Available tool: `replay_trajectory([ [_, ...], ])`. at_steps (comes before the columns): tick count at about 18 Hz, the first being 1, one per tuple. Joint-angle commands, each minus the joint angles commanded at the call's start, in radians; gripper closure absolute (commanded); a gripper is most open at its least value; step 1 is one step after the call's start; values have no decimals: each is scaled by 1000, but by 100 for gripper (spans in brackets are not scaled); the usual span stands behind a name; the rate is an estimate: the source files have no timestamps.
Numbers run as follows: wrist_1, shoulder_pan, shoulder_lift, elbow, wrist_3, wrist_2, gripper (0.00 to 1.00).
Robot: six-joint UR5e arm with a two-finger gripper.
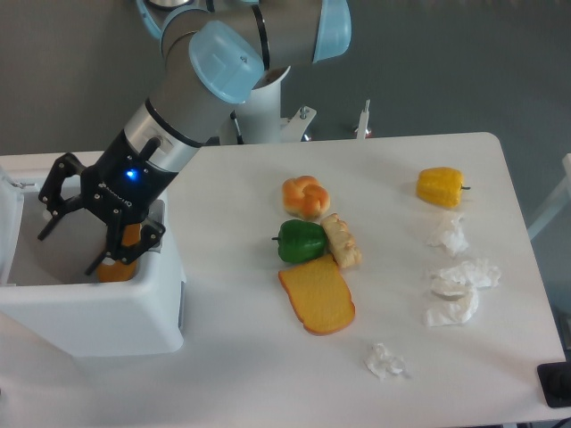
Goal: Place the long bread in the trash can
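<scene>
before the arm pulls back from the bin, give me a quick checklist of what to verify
1. Fingers spread apart, nothing between them: ok.
2. Long bread inside the trash can, below its rim: ok, only partly visible behind the gripper.
3. Bread free of the fingers: cannot tell, one finger crosses in front of it.
4. Gripper free of the can's walls for a straight lift: cannot tell from this single view.
5. Other items undisturbed on the table, such as the flat slice and green pepper: ok.
</scene>
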Motion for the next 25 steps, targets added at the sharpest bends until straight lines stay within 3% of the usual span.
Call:
replay_trajectory([
  [9, -2, 63, 8, 64, 46, 58, 0],
  [17, -5, 51, 44, 61, 224, 374, 0],
  [21, -8, 49, 60, 64, 339, 469, 0],
  [25, -18, 37, 77, 48, 526, 590, 0],
])
